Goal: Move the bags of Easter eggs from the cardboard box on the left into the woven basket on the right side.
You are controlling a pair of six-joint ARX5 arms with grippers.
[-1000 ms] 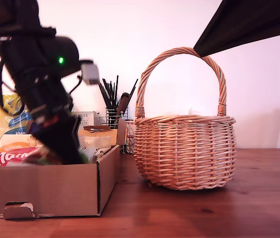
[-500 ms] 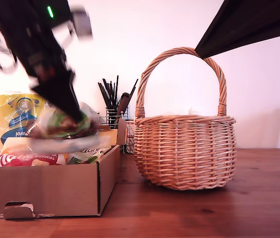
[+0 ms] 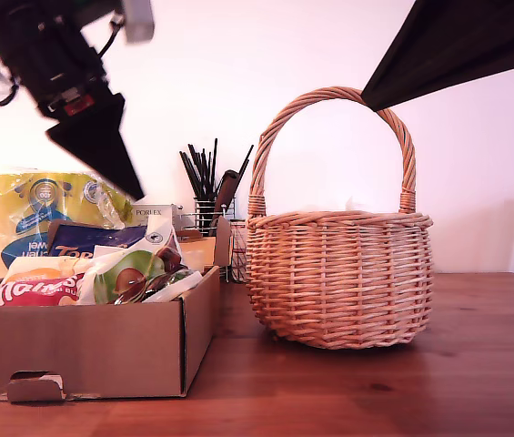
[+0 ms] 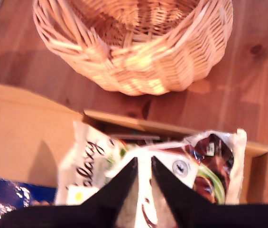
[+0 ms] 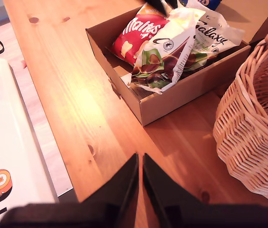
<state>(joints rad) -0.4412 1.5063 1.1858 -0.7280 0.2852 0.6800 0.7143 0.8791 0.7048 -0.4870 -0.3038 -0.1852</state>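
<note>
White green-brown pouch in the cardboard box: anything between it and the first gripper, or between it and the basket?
Nothing visible between my first gripper and the white pouch with green-brown print. Toward the round tan wicker basket, only the box's side wall stands in between.

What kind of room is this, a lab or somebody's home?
Probably a home, maybe a kitchen: a wooden table, a wire holder of utensils against a plain wall, and a wicker basket beside a box of sweets.
</note>
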